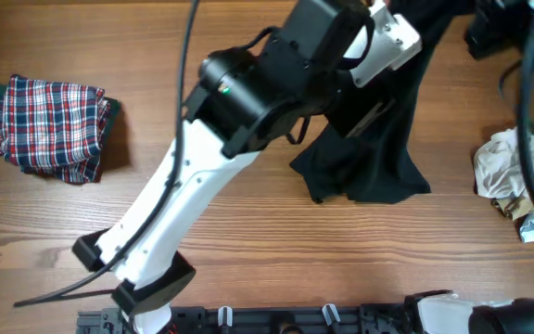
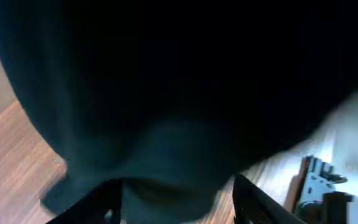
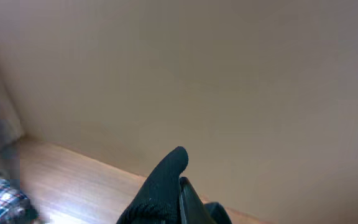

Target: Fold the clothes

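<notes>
The dark garment [image 1: 369, 158] hung over the far right part of the wooden tabletop [image 1: 341, 260], its upper part raised out of the top of the overhead view and its lower hem bunched in folds on the wood. The white left arm [image 1: 193, 186] reached diagonally from the near edge to the cloth's upper part. In the left wrist view the left gripper [image 2: 176, 186] showed its two fingers [image 2: 253, 202] spread wide apart, with the dark fabric sagging across the gap and filling nearly the whole view; nothing was pinched between them. The right gripper [image 3: 182, 186] was lifted and faced a plain beige wall [image 3: 229, 74]. Its fingers appeared pressed together on a small peak of black fabric that stood up between them, though only their tips showed at the bottom edge. A folded plaid shirt [image 1: 49, 125] in red, white and blue lay flat at the left side of the tabletop, well apart from the dark garment. A crumpled white cloth [image 1: 513, 172] sat near the right edge.
</notes>
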